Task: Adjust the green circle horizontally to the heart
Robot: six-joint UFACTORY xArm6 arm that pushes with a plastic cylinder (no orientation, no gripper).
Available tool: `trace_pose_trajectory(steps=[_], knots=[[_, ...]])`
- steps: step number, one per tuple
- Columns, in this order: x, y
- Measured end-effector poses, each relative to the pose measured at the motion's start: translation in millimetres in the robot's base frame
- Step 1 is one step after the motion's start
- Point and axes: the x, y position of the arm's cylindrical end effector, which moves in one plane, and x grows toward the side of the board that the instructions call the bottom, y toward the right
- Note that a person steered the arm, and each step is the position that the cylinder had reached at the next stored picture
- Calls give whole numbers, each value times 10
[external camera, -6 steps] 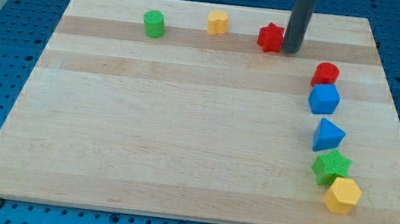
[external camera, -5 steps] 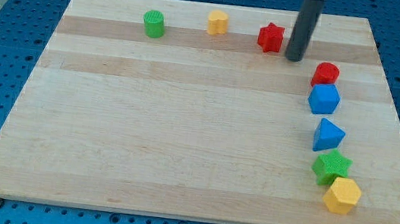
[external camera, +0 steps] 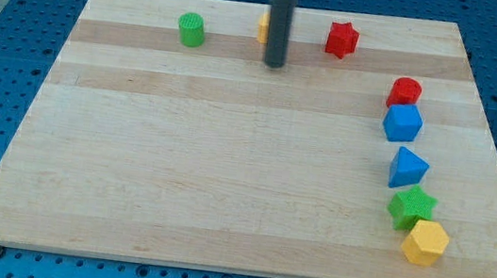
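Tip [external camera: 275, 64] right of green circle [external camera: 191, 29] — rod hides yellow block [external camera: 263, 27]

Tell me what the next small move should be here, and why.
Probably slide my tip toward the view's left, to the green circle. My tip sits just below the yellow block, which the rod partly hides, so its shape is unclear. The green circle lies apart at the view's left, untouched, so contact has to come first.
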Motion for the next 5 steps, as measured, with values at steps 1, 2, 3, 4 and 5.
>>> trace_pose_trajectory(steps=[1,2,3,4,5], knots=[[-140,-507],[-302,-808],[-393,-955],[-425,-884],[-117,-60]])
